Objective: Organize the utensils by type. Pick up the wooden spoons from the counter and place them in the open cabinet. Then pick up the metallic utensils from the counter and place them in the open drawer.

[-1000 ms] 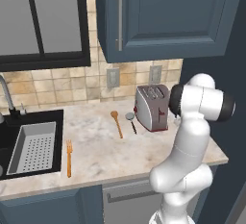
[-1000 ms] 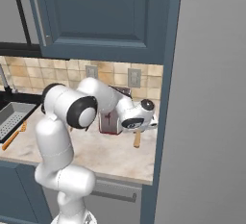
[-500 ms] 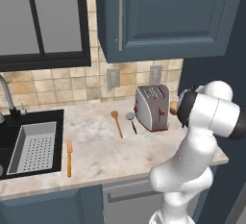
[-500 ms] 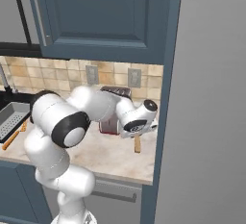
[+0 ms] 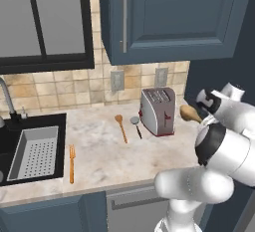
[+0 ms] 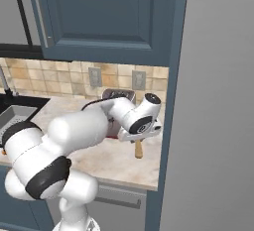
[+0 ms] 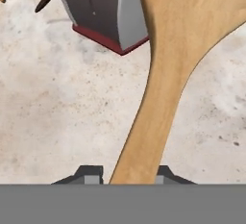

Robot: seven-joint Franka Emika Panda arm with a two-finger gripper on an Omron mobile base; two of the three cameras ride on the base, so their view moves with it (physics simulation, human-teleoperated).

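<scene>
One wooden spoon gripped above the counter's right end

One wooden spoon [image 7: 168, 74] sits clamped between the two finger tips of the gripper [image 7: 126, 174], its handle running from the tips at 6 o'clock in the hand view up to the broad bowl at 1 o'clock. In the left base view the bowl of this held spoon [image 5: 189, 113] pokes out at 9 o'clock from the white hand, just right of the toaster [image 5: 158, 110] and raised off the counter [image 5: 99, 151]. In the right base view the held spoon [image 6: 139, 148] hangs beneath the hand at 6 o'clock, above the beige stone.

A second wooden spoon [image 5: 121, 127] lies flat on the counter, left of the toaster. Just beside it, nearer the toaster, lies the short dark-handled utensil [image 5: 136, 126] with a round silver head. The orange-copper fork [image 5: 71, 163] lies well apart at 8 o'clock from them, close to the sink [image 5: 35, 151]. The blue upper cabinet [image 5: 179, 17] hangs at 12 o'clock over the toaster, its grey bar handle [image 5: 123, 18] upright.
</scene>
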